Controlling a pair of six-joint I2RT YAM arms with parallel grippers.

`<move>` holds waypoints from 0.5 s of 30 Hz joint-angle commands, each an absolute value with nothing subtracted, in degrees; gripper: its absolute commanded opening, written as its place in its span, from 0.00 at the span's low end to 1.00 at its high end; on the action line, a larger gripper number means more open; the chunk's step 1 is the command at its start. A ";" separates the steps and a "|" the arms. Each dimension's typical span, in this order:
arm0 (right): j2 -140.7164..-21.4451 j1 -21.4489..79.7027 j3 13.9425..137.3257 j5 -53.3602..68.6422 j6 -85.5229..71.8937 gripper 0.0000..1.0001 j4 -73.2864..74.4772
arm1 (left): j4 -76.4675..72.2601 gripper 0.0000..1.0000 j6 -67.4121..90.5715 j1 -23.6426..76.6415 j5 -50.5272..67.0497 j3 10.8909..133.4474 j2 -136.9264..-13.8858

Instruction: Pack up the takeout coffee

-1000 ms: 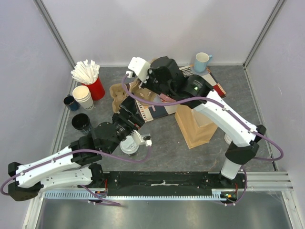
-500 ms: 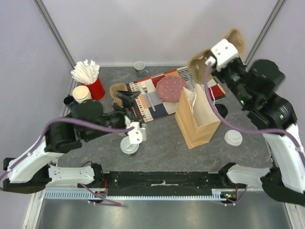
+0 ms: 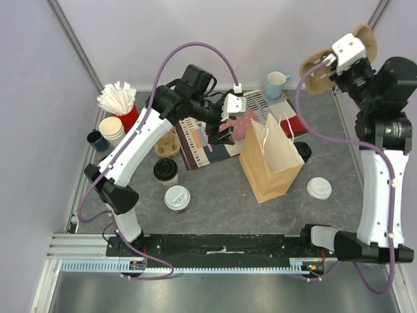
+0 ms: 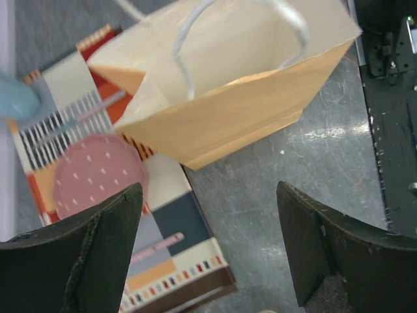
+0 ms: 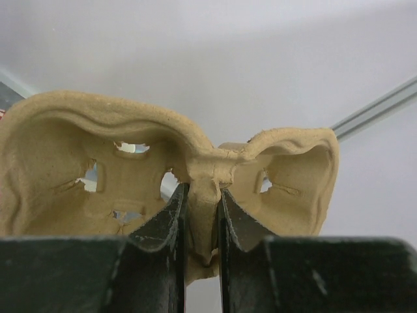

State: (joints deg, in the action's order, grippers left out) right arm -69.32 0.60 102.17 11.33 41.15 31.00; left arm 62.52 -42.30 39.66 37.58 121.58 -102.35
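Note:
A cup with a black lid (image 3: 165, 171) and a cup with a white lid (image 3: 177, 198) stand on the table, front left of the open paper bag (image 3: 270, 160). My left gripper (image 3: 223, 132) hangs open over the patterned placemat (image 3: 199, 143), just left of the bag. In the left wrist view its fingers (image 4: 104, 241) stand wide apart with nothing between them, and the bag's open mouth (image 4: 241, 98) lies ahead. My right gripper (image 3: 339, 62) is raised high at the back right. It is shut on the middle rib of a pulp cup carrier (image 5: 208, 169).
A second pulp carrier (image 3: 167, 145) lies left of the placemat. At the back left are a red cup of stirrers (image 3: 119, 104), stacked paper cups (image 3: 112, 130) and a small dark cup (image 3: 98, 140). A blue mug (image 3: 275, 83) stands behind the bag, and another white lid (image 3: 318, 188) sits to its right.
My left arm has swung from the near left, beside the cups, up over the placemat next to the bag. My right arm has lifted the carrier further up and to the right.

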 commanded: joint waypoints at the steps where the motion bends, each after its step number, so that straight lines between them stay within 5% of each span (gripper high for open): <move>1: -69.87 -12.81 101.78 43.98 36.74 0.00 23.48 | 59.68 0.88 -60.85 40.78 47.55 122.09 -100.45; 6: -69.35 -18.81 98.45 66.39 45.23 0.00 23.12 | 60.47 0.80 -70.32 41.84 45.61 126.27 -104.93; 15: -66.89 -19.25 96.95 72.69 47.64 0.00 23.73 | 63.90 0.82 -80.77 43.50 40.18 129.03 -112.75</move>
State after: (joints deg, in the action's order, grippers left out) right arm -69.38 -18.98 97.47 65.30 44.86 26.30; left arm 62.41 -71.55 42.13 43.03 127.87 -110.04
